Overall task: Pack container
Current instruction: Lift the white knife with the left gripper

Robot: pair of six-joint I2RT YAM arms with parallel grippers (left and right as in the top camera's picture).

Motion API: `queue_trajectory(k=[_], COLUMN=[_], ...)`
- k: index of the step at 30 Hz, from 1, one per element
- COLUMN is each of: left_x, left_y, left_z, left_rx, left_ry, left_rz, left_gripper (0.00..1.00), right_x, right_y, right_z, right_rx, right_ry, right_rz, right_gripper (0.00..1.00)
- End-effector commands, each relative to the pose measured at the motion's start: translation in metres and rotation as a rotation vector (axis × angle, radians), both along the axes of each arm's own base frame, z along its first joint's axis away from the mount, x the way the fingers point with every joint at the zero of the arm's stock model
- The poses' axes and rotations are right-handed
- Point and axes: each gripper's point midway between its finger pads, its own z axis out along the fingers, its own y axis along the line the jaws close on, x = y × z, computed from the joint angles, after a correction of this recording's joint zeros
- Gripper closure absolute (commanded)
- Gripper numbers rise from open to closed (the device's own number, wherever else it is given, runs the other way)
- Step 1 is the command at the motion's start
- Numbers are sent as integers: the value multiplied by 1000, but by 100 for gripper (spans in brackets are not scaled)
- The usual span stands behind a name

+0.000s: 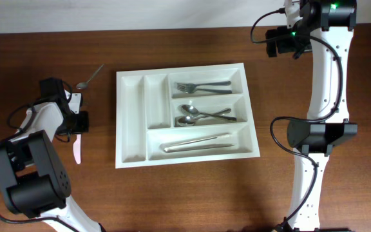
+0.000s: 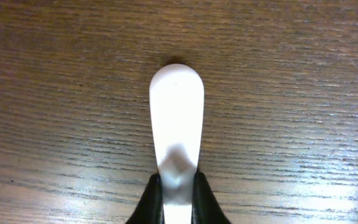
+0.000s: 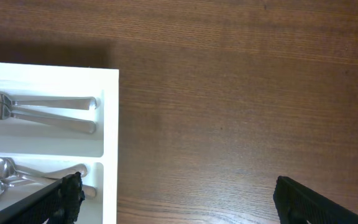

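Left fingers point(image 2: 178, 185) clamped shut on a white utensil handle point(image 2: 176, 112); right fingers point(image 3: 176, 190) spread wide, empty, beside the white cutlery tray point(image 3: 109, 118)

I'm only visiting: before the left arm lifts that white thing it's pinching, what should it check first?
1. Left gripper shut on the white utensil: ok.
2. Utensil centred in the grip: ok.
3. What kind of utensil it is, hence which compartment: cannot tell.
4. Container has its two narrow compartments free: ok.
5. Right gripper open, holding nothing: ok.
6. All cutlery packed: not ok, a metal spoon lies on the table.
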Motion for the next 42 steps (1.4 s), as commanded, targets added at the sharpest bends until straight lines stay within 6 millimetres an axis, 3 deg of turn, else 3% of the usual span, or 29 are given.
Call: queue_trajectory(k=[1, 10, 20, 42], left_x=[-47, -49, -41, 19], left_y=[-3, -3, -3, 12], left_z=[-50, -50, -42, 49], left_rx=[-10, -23, -38, -34], left_ry=[193, 187, 177, 85], left_rz=[10, 161, 177, 191], left_gripper=[98, 98, 98, 98], right_x=[-4, -4, -4, -4], right_y=[4, 4, 4, 4], right_z=[18, 18, 18, 18], right_rx=[8, 8, 8, 8], right_ry=[-36, -35, -35, -35], right_rz=[7, 7, 7, 7], right_gripper=[1, 1, 1, 1])
